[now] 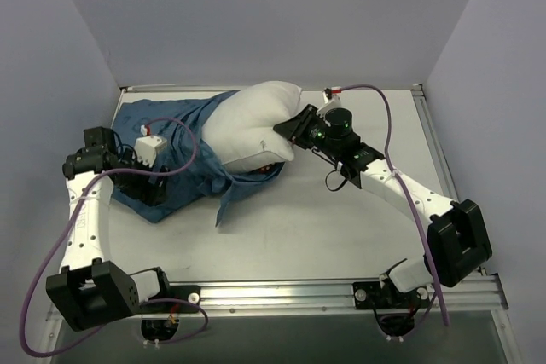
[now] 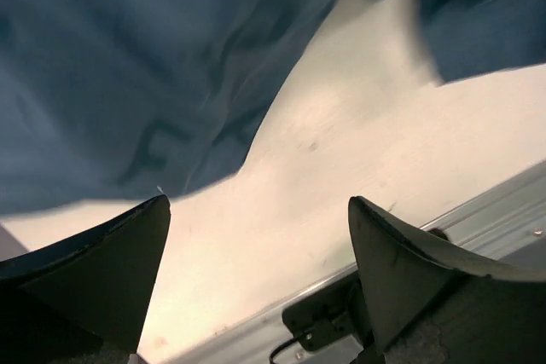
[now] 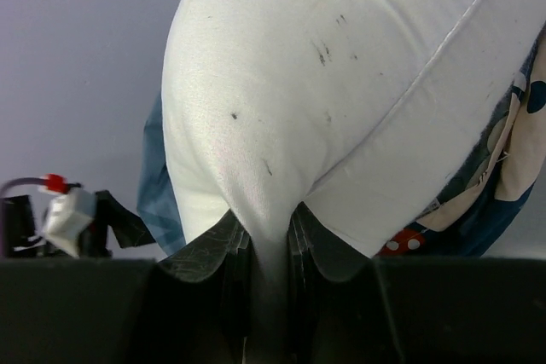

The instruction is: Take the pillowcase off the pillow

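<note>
The white pillow (image 1: 252,121) lies at the back middle of the table, with its left part still inside the dark blue pillowcase (image 1: 175,155), which spreads out to the left. My right gripper (image 1: 288,130) is shut on a pinch of the pillow's right end. In the right wrist view the white pillow (image 3: 299,83) bunches between the closed fingers of the right gripper (image 3: 269,232), and the printed pillowcase (image 3: 512,168) shows behind it. My left gripper (image 1: 147,187) hangs over the pillowcase's near left edge. Its jaws stand wide open and empty (image 2: 258,204) above bare table, just below the blue pillowcase (image 2: 128,66).
Pale tabletop (image 1: 324,228) stretches in front of the pillow. A metal rail (image 2: 478,210) runs along the table's edge by the left gripper. Grey walls enclose the back and both sides. Purple cables trail from both arms.
</note>
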`<state>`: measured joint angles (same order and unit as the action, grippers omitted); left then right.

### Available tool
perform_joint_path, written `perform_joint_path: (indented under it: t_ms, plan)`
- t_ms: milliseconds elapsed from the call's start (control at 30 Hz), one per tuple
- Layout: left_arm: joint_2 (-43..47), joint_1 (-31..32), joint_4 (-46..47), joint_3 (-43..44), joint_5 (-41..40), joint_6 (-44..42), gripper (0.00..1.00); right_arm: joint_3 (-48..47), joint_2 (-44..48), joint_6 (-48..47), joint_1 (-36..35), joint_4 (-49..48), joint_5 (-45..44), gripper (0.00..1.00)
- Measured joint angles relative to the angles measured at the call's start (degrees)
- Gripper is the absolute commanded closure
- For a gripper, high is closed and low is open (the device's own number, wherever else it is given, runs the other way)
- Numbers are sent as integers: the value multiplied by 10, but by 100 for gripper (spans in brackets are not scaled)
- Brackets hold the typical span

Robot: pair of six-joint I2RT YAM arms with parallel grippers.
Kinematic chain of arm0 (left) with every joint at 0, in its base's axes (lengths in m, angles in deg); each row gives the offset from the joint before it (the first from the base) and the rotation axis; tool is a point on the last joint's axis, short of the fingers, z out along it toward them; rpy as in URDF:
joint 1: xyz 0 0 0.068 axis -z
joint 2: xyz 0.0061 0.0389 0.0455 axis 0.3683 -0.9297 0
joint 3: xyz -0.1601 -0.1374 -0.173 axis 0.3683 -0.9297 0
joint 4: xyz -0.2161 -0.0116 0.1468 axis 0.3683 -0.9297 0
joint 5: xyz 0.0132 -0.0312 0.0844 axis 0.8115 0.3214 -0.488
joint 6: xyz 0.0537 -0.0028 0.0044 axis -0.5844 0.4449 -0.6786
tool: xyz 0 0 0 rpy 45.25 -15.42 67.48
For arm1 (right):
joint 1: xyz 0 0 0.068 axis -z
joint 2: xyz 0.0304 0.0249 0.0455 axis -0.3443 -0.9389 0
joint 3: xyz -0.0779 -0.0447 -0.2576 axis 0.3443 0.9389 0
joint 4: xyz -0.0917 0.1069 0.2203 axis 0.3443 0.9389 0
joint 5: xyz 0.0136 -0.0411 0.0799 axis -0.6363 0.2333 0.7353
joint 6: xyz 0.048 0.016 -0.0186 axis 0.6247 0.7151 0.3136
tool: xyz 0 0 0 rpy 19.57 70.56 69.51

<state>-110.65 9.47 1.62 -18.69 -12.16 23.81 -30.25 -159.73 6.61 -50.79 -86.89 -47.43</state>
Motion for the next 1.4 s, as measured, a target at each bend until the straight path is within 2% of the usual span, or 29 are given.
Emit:
perform_joint_path:
  t_ms: [100, 233, 367, 567, 633, 667, 700, 767, 800, 867, 1067, 1400]
  plan:
    - [1, -24, 31, -90, -88, 25, 6, 3, 0, 3, 2, -2, -1, 100]
    - [8, -25, 92, -190, -176, 59, 6, 11, 0, 10, 3, -10, -1, 100]
    - [10, -12, 169, -229, -214, 89, 6, 16, 0, 16, 6, -20, 0, 100]
    - [11, 70, 305, -274, -251, 105, 6, 19, -1, 19, 9, -23, -1, 100]
    - [10, 75, 349, -296, -263, 101, 1, 24, -1, 21, 12, -25, -2, 100]
    - [6, 75, 366, -304, -266, 100, 10, 27, -1, 21, 14, -26, -2, 100]
    - [-1, 76, 381, -308, -267, 98, 29, 30, -1, 22, 16, -26, -3, 100]
    - [-25, 76, 414, -309, -270, 93, 47, 36, -1, 25, 19, -26, -7, 100]
    - [-37, 76, 430, -309, -273, 89, 68, 38, -1, 25, 21, -25, -8, 100]
    - [-64, 77, 462, -309, -279, 86, 98, 41, -1, 25, 25, -25, -10, 100]
    - [-110, 60, 514, -298, -275, 81, 98, 47, 7, 24, 43, -14, -13, 100]
    - [-119, -58, 549, -271, -221, 49, 98, 56, 70, -6, 91, 63, 15, 100]
